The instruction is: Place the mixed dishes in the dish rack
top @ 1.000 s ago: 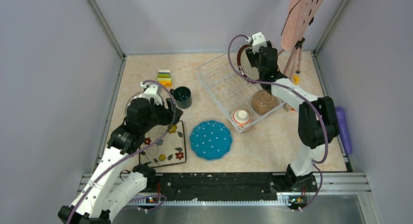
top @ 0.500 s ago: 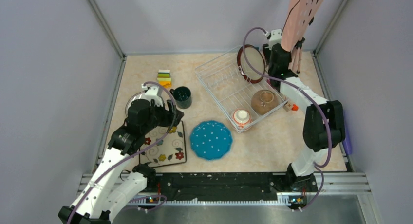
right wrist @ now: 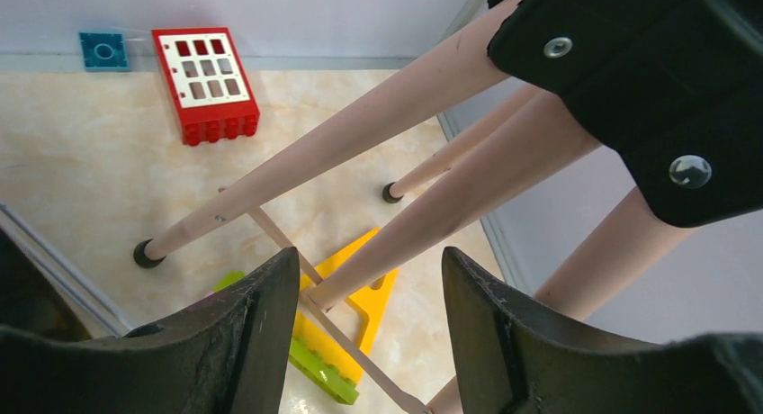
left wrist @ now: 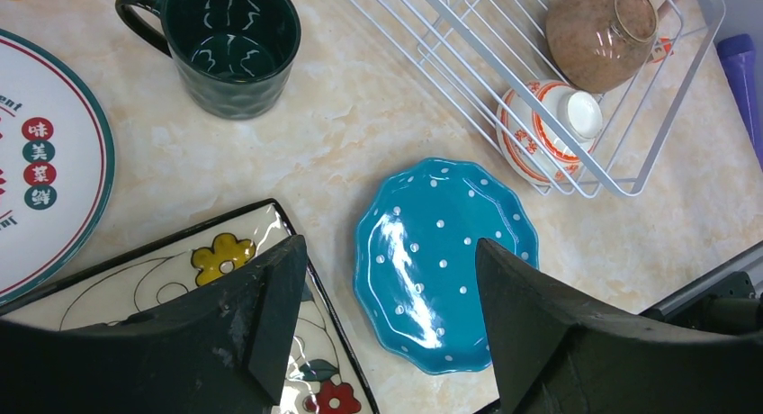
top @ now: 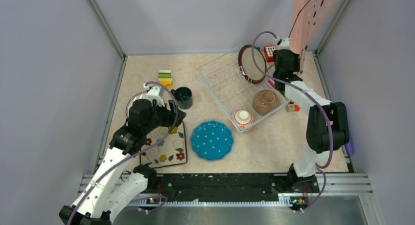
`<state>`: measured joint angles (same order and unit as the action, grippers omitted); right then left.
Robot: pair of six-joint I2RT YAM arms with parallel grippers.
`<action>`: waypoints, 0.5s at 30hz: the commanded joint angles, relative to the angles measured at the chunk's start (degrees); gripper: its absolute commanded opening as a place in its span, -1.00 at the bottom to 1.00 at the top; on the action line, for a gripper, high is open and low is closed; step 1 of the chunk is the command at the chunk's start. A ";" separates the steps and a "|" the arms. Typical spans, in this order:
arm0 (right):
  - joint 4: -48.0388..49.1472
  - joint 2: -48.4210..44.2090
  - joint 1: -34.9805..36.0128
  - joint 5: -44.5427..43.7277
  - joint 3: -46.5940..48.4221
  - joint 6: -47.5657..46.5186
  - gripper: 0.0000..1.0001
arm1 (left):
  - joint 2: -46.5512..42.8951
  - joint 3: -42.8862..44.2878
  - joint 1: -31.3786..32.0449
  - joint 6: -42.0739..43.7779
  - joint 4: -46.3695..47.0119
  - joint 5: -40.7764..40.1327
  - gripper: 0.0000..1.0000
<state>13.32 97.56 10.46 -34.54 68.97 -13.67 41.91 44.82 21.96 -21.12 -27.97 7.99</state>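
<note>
The white wire dish rack (top: 220, 83) stands at the back right. In it the red-rimmed plate (top: 249, 63) stands on edge, and the brown bowl (top: 265, 102) and orange bowl (top: 242, 118) lie at its near end. The teal mug (top: 183, 97), white red-marked plate (left wrist: 45, 162), square floral plate (top: 166, 144) and blue dotted plate (top: 211, 140) rest on the table. My left gripper (left wrist: 387, 247) is open and empty above the floral plate's right edge and the blue plate (left wrist: 441, 252). My right gripper (right wrist: 367, 256) is open and empty behind the rack, beside the tripod legs.
A pink tripod (top: 308, 14) with a perforated board stands at the back right, its legs (right wrist: 360, 135) right in front of my right gripper. A red block (right wrist: 205, 83), yellow and green pieces (right wrist: 360, 315), the coloured block stack (top: 165, 77) and a red cube (top: 292, 107) lie around.
My right gripper has let go of the red-rimmed plate, which now stands in the rack, and has moved right toward the tripod. The left arm has barely moved.
</note>
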 commanded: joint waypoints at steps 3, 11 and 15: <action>0.78 -3.34 -2.24 -5.48 0.55 0.30 0.17 | -0.07 -0.41 0.19 -0.58 3.03 0.82 0.47; -0.40 -3.44 -3.44 -7.47 0.58 2.38 0.18 | 0.14 -0.71 0.17 -1.02 2.83 0.86 0.47; -0.88 -3.87 -3.47 -7.38 0.73 3.44 0.18 | 0.63 -0.67 0.14 -1.32 2.85 0.71 0.47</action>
<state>12.34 97.45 8.69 -38.98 68.97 -11.70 42.04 44.38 21.96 -21.54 -27.81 8.14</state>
